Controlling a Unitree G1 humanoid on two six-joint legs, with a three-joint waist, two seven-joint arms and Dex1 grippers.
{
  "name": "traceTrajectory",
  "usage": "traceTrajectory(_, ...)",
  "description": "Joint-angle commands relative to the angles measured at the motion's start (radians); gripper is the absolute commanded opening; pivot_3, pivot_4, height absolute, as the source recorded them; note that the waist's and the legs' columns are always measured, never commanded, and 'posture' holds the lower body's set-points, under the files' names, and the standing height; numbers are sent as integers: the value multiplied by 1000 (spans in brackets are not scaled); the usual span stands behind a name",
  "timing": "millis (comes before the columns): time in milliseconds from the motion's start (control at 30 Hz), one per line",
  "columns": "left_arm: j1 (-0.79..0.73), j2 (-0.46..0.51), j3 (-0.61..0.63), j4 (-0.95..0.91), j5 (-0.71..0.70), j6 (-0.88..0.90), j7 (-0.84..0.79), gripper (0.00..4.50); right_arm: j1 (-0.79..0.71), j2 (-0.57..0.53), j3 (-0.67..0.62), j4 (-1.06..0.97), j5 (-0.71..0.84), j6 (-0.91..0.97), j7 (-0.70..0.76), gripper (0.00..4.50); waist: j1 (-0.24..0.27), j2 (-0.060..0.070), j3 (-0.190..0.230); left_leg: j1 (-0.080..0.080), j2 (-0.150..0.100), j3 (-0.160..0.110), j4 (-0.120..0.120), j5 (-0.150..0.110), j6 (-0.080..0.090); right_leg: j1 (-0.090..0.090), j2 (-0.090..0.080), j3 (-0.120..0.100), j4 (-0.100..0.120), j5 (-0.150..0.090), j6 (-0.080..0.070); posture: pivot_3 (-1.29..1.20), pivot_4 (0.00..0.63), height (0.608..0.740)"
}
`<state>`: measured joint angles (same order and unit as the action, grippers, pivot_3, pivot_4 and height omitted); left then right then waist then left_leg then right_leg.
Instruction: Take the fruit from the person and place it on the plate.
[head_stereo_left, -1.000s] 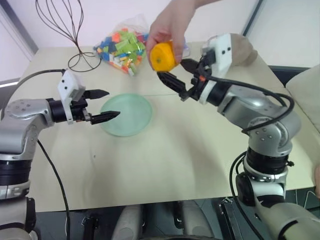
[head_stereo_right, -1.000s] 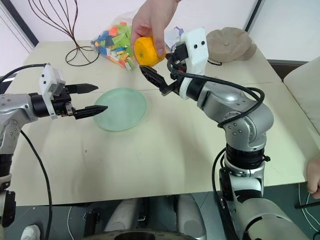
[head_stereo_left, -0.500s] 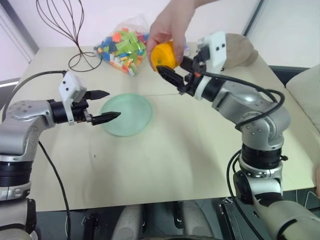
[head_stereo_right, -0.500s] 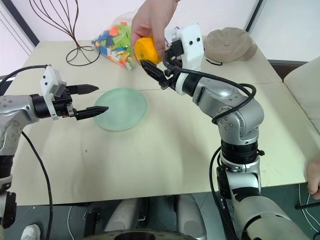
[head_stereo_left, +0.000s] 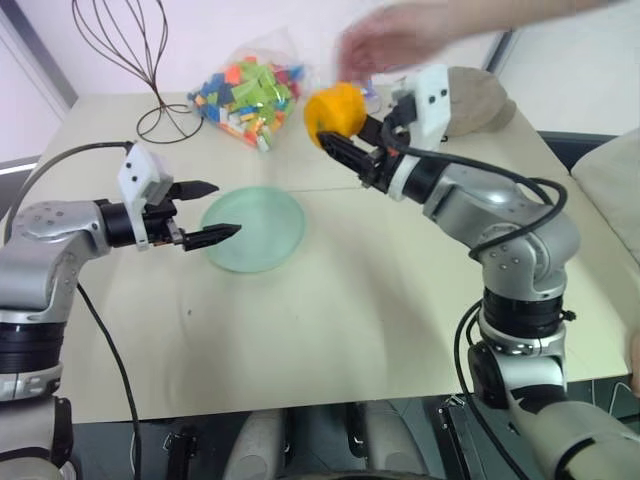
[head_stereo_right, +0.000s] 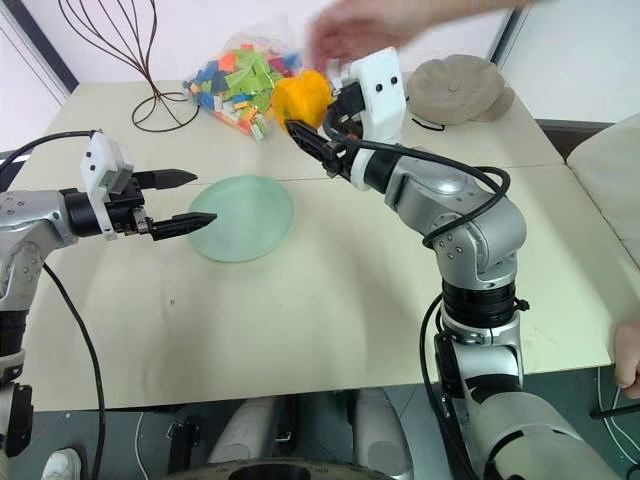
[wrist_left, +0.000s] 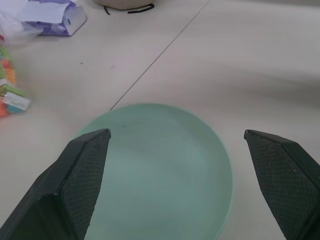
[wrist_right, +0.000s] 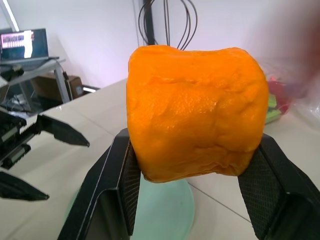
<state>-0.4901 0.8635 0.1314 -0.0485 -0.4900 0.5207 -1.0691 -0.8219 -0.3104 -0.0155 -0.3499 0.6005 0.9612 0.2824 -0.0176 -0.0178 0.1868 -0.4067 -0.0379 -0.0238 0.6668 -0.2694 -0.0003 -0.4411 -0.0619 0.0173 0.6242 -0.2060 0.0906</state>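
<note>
Handover territory, upper middle of the head views: the right gripper is clamped on the fruit, and the wrist view shows why that grip looks secure, with the orange skin bulging and squared off between the two black fingers. Soft fruit, firm squeeze. The person's hand is a blur above it, apart from the fruit, so the weight appears to rest on the robot alone.

Below and to the left lies the plate, pale green, flat on the table and bare. The fruit hangs in the air above the table, well apart from the plate, so the placing is not yet done.

Over at the left of the frame, the left gripper hovers with its fingers spread at the plate's near rim, grasping nothing. Its wrist camera looks straight across the dish, a sensible post for watching the landing spot.

Behind, at the top of the frame, sit the bag of blocks and the hat, out of the likely path to the plate.
</note>
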Motion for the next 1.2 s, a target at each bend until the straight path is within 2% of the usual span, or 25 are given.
traceTrajectory(33, 8, 20, 30, -1, 7, -11, 4, 4500, 31, -37, 66, -21, -39, -24, 48, 2277, 0, 0, 0, 0, 0, 0, 0, 0, 0, 0, 0, 0, 0, 0, 0, 0, 150, 740)
traceTrajectory(133, 24, 27, 34, 3, 16, -14, 8, 4500, 58, -32, 152, 34, -92, -79, 94, 2277, -1, 0, 0, 0, 0, 0, 0, 0, 0, 0, 0, 0, 0, 0, 0, 0, 150, 740)
traceTrajectory(267, 44, 34, 45, 4, 23, -14, 16, 4500, 48, 39, 250, 190, -174, -217, 159, 2277, -7, 0, 0, 0, 0, 1, 0, 0, 0, -1, 1, 1, 1, 0, 0, 0, 150, 740)
traceTrajectory(600, 110, 59, 91, -42, 14, 7, 44, 4500, -18, 250, 367, 629, -360, -528, 266, 2277, -4, 0, 0, 0, 0, 0, -1, 0, -1, -2, 2, 1, 2, 0, 0, 0, 150, 740)
traceTrajectory(933, 139, 67, 108, -67, 16, 15, 56, 4500, -19, 273, 409, 789, -539, -641, 279, 2277, -6, 0, 0, 0, 0, 0, -1, 1, -3, -3, 0, 1, 2, 0, 0, 0, 150, 740)
traceTrajectory(1000, 138, 63, 103, -68, 18, 14, 56, 4500, -19, 273, 400, 795, -556, -648, 281, 3217, -6, 0, 0, 0, 0, 0, -1, 2, -3, -3, 0, 1, 3, 0, -1, 0, 150, 740)
traceTrajectory(1100, 132, 60, 93, -67, 19, 12, 53, 4500, -15, 266, 386, 772, -562, -641, 296, 4366, -9, 0, 0, 0, 0, 0, -1, 2, -3, -3, 0, 1, 3, 0, -1, 0, 150, 740)
traceTrajectory(1200, 125, 60, 86, -71, 15, 16, 45, 4500, -3, 231, 361, 657, -539, -619, 344, 4366, -12, 1, 0, 0, 0, -1, -1, 2, -4, -3, 0, 1, 3, 0, -1, 0, 150, 740)
